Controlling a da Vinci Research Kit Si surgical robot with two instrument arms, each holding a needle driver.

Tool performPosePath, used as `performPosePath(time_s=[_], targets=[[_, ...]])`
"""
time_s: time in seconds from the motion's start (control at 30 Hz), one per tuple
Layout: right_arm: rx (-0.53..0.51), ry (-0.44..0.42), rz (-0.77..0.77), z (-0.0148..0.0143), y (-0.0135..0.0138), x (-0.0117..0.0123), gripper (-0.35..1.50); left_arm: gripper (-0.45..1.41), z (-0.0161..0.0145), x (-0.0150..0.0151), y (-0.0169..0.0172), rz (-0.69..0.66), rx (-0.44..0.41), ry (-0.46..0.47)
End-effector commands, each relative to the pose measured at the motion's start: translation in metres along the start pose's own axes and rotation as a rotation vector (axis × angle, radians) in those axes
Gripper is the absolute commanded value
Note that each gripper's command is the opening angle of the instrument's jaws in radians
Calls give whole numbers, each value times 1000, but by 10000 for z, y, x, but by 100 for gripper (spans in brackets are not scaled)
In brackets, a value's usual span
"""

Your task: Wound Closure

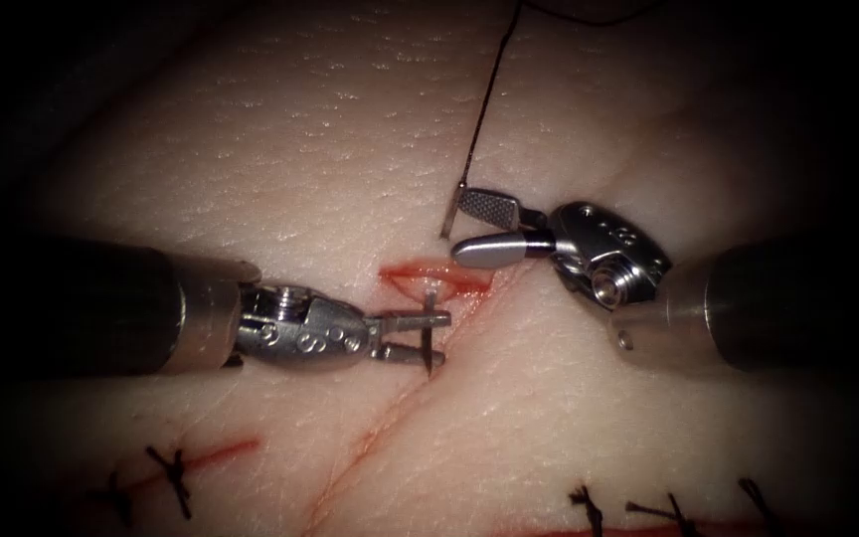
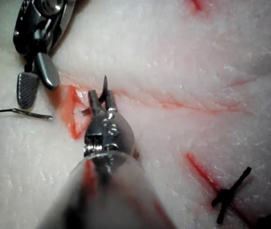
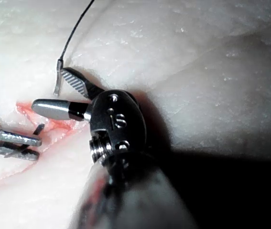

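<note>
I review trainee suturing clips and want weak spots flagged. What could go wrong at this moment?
The left tool has its jaws open around the needle near its tip, so it may twist or slip. The needle passes through the tissue at the cut; a tug could tear the edge. The right tool stands open near the swaged end, holding nothing.

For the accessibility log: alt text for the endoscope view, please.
The left tool has its jaws open around the needle near its tip, where it emerges at the cut in the tissue. The right tool, jaws open, holds nothing beside the needle's tail and trailing thread.
</note>
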Motion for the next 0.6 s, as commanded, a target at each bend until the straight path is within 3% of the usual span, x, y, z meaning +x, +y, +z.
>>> performPosePath(time_s=[0.03,0.33,0.6], targets=[[-5,3,3,4,0,-9,101,-45,7,-3,1,7,-10,8],[-2,0,4,-7,0,-9,101,-45,-5,16,-2,-279,-21,119],[-3,1,4,-7,-2,-9,94,-45,-16,45,5,-552,-122,254]])
